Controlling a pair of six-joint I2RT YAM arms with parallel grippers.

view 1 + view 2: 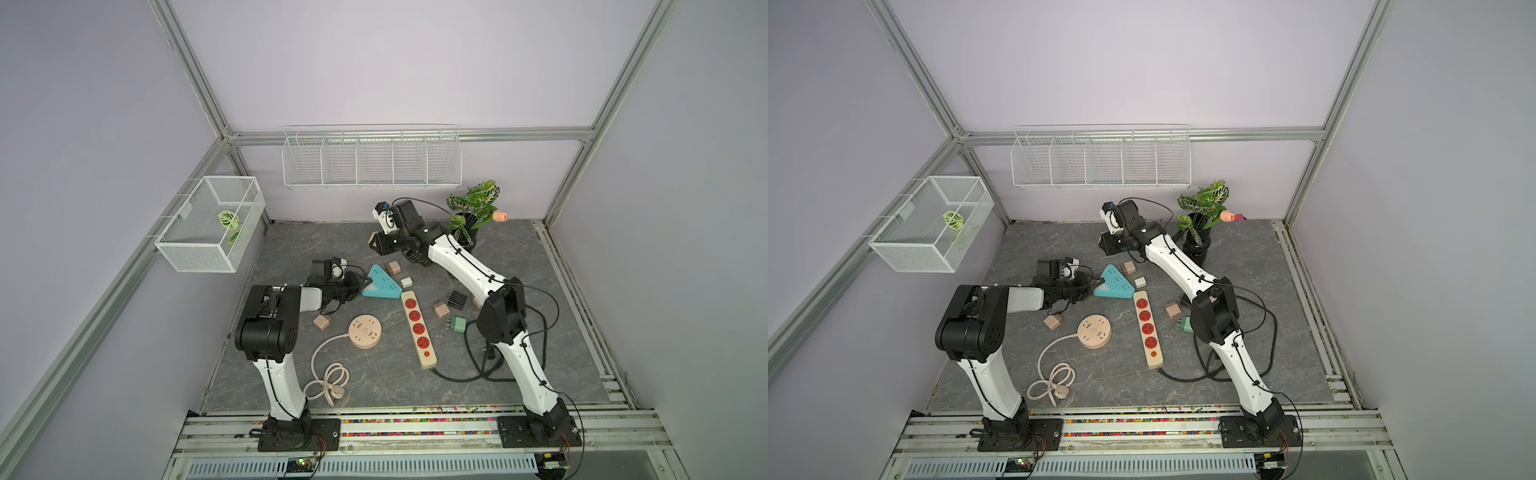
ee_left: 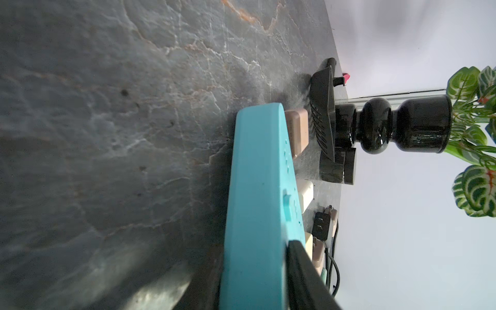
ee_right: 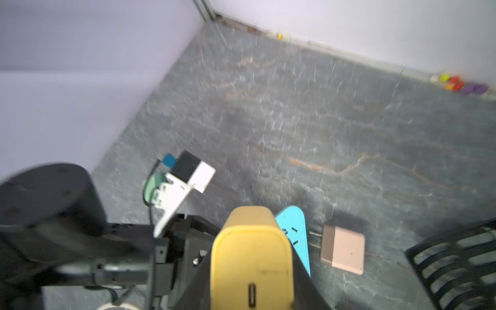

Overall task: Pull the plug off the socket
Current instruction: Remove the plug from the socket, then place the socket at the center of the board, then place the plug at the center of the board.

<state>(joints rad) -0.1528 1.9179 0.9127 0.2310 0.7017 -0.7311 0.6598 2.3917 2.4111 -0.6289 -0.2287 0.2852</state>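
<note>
— Nearest your edge of the counter (image 1: 573,365), you have a coiled cream cable (image 1: 330,376) running to a round peach socket (image 1: 365,330). Beside it is a long strip with red outlets (image 1: 417,328), and all of it lies flat.
— And my left jaws?
— Farther in, your left jaws are clamped on the teal triangular socket (image 1: 380,282) at its corner toward the left arm (image 1: 274,316). The socket lies flat on the counter. A pink plug (image 1: 392,267) and a white plug (image 1: 406,282) lie just beside its far edge.
— Where is the plug?
— Beyond that, your right jaws are closed on the yellow plug (image 3: 251,257), held up above the counter, clear of the teal socket. Behind them a potted plant (image 1: 478,197) stands at the counter's far edge, with a white wire rack (image 1: 372,162) hung higher up.
</note>
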